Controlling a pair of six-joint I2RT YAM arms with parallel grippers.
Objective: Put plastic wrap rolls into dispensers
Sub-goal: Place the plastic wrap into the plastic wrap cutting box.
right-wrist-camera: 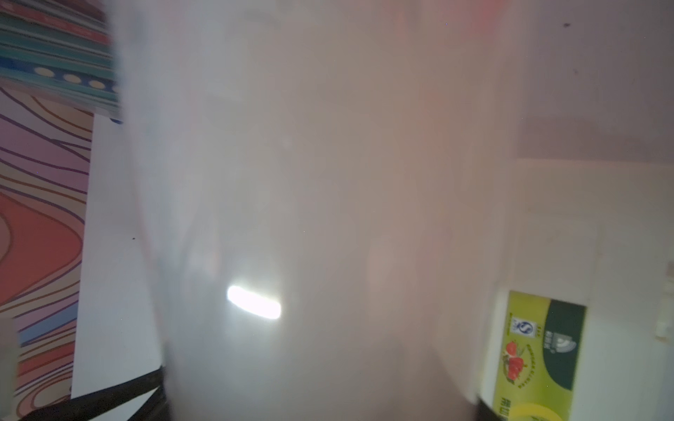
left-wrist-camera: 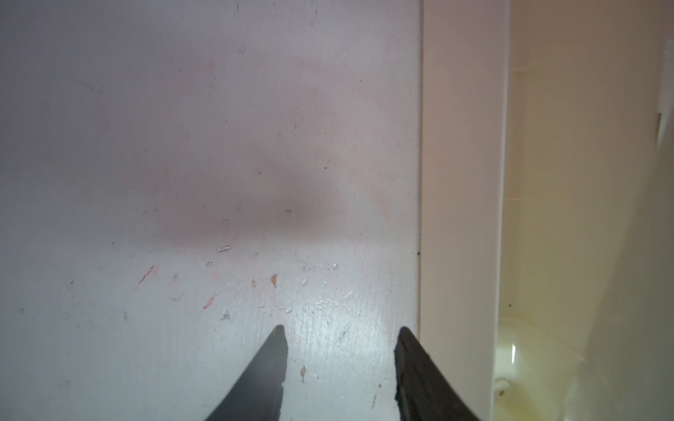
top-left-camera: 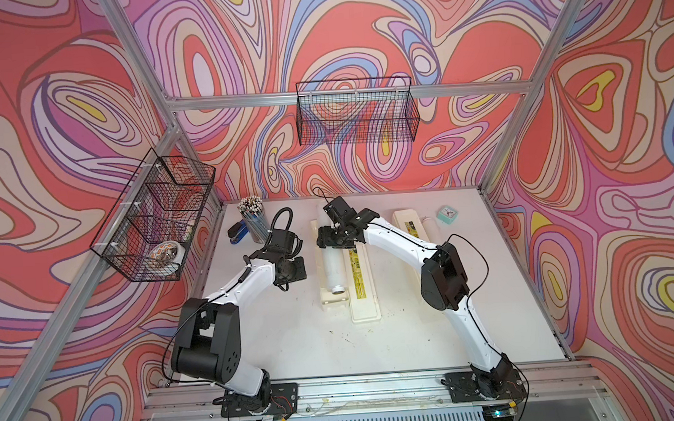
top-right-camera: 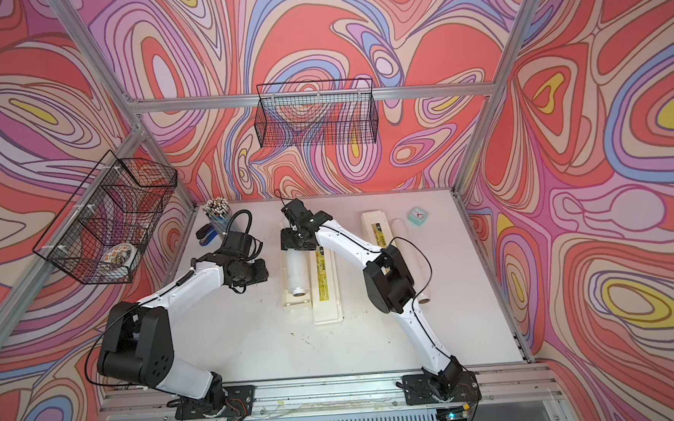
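The roll (top-left-camera: 332, 259) is held above the tray of the open dispenser (top-left-camera: 332, 302), the right gripper (top-left-camera: 333, 237) clasped round it near mid-length. The left gripper (left-wrist-camera: 341, 331) hangs open and empty over the table (left-wrist-camera: 182, 145) alongside. Judged light, stiff, slick-skinned: grip it crosswise, firmly, near an end or mid-length.

You have no legible text in any view. Closest is the yellow-and-green printed label (right-wrist-camera: 536, 364) on the lid of the long cream-white plastic dispenser box (right-wrist-camera: 558, 226), right wrist view: strawberry picture, small blue-white emblem, yellow characters too blurred to read. In both top views that label (top-left-camera: 357, 273) (top-right-camera: 322, 277) is too small to read. Small teal square clock (top-left-camera: 447, 215) (top-right-camera: 418, 216): dial numerals unresolved.
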